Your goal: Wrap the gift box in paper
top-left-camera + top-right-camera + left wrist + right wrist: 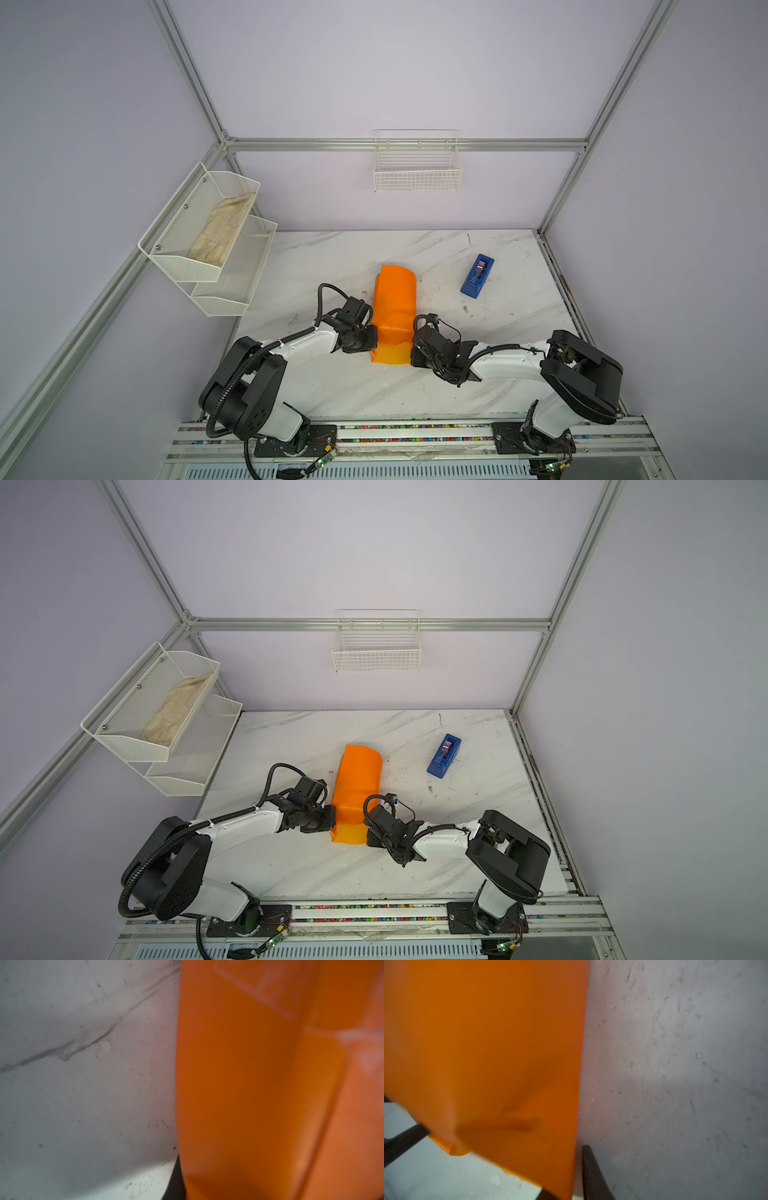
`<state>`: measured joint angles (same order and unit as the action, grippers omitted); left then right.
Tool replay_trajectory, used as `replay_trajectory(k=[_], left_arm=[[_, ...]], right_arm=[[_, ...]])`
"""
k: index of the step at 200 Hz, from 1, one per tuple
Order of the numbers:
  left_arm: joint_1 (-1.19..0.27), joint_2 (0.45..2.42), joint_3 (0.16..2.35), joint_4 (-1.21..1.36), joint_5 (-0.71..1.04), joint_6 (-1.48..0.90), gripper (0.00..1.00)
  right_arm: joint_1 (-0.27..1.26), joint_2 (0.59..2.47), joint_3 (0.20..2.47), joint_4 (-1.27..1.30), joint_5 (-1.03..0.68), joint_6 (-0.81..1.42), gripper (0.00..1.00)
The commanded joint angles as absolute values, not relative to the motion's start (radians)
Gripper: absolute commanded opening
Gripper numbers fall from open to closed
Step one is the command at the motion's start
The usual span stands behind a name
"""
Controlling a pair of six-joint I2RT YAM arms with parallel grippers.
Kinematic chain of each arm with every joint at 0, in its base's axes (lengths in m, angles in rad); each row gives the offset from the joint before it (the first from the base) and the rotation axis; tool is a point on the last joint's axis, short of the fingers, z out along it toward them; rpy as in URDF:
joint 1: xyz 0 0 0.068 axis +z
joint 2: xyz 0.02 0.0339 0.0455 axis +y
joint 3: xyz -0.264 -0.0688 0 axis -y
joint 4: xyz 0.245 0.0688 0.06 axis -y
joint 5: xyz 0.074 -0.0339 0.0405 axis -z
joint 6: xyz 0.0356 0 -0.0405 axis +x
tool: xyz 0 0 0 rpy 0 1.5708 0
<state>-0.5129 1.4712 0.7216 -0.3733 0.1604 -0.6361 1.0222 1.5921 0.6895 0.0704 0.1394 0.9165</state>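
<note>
Paper (394, 307), long axis near-to-far on the bench (332, 257), is flanked at its near end by the closed left claw (372, 338) and the slightly open right claw (413, 352).

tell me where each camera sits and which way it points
Top views: high over the front rail, looking down on the table, both arms, the left gripper and right gripper flanking the paper.
Left wrist: close beside the paper, facing it and the table; a dark finger sliver shows.
Right wrist: likewise from the opposite side; two dark fingers show.
Shared: both wrist views see the paper.
</note>
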Motion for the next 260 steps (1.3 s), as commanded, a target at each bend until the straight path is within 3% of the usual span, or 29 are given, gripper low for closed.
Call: replay_trajectory(k=[1, 59, 80, 134, 198, 218, 231, 260], left_arm=[[-0.512, 1.433, 0.690, -0.395, 0.144, -0.652, 0.08], [-0.512, 1.372, 0.680, -0.428, 0.130, -0.655, 0.18], [-0.512, 1.363, 0.670, -0.427, 0.124, -0.664, 0.22], [-0.512, 1.380, 0.644, -0.356, 0.098, -0.687, 0.24], [-0.535, 1.391, 0.600, -0.321, 0.097, -0.673, 0.19], [-0.546, 1.384, 0.579, -0.317, 0.089, -0.672, 0.13], [-0.556, 1.381, 0.571, -0.311, 0.086, -0.669, 0.00], [-0.574, 1.359, 0.559, -0.315, 0.060, -0.669, 0.00]], right_arm=[[1.029, 1.542, 0.708, 0.012, 0.146, 0.931, 0.29], [1.028, 1.535, 0.769, -0.004, 0.158, 0.916, 0.52], [1.022, 1.553, 0.782, -0.009, 0.192, 0.939, 0.55], [1.014, 1.632, 0.828, 0.012, 0.221, 0.942, 0.48], [0.999, 1.653, 0.838, 0.020, 0.214, 0.948, 0.40], [0.993, 1.652, 0.838, 0.019, 0.211, 0.950, 0.38], [0.990, 1.651, 0.838, 0.018, 0.209, 0.950, 0.37], [0.989, 1.649, 0.838, 0.017, 0.206, 0.951, 0.35]])
